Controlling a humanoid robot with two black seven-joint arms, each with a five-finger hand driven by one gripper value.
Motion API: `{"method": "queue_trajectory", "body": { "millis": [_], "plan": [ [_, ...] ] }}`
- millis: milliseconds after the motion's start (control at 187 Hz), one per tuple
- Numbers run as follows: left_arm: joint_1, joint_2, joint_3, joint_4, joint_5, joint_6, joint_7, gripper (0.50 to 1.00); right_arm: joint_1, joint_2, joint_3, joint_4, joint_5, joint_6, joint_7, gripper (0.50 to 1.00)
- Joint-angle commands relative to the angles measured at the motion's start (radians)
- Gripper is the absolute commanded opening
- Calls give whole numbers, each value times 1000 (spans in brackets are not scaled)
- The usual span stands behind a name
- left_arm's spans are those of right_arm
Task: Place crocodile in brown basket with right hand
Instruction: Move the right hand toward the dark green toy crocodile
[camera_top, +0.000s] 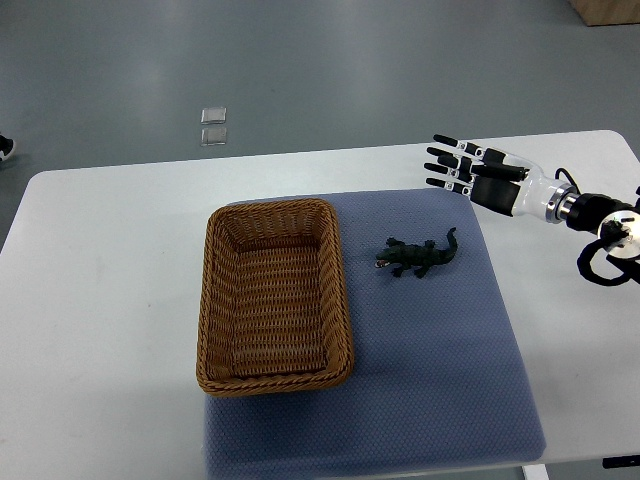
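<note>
A dark green toy crocodile (419, 257) lies on the blue mat (440, 380), its head toward the basket and its tail up to the right. The brown wicker basket (216, 300) stands just to its left on the mat and holds nothing. My right hand (460, 167) comes in from the right edge and hovers above and to the right of the crocodile, apart from it. Its fingers (445, 141) are spread and point left, holding nothing. The left arm does not show.
The mat lies on a white table (100, 300) with rounded corners. A small clear square object (213, 127) lies on the grey floor beyond the table. A brown box corner (607, 10) shows at the top right.
</note>
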Motion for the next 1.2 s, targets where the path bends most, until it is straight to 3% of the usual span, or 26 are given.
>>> {"method": "queue_trajectory", "body": {
  "millis": [0,235,492,738,877,1053,1197],
  "plan": [
    [0,0,0,0,0,2,0,1000,-1,1,0,-1,0,1,0,930],
    [2,0,-2,3,0,2,3,1000,0,-1,-1,-1,-57,1,46,930],
    [0,0,1,14,0,2,3,1000,-1,4,-1,1,-339,-2,311,928],
    [0,0,-2,14,0,2,3,1000,3,39,-6,-1,-420,-63,324,926],
    [0,0,1,14,0,2,3,1000,3,38,-5,1,-461,-55,322,926],
    [0,0,-2,14,0,2,3,1000,19,41,-3,4,-653,-78,328,926],
    [0,0,-2,14,0,2,3,1000,46,38,-3,16,-862,-103,394,926]
  ]
}}
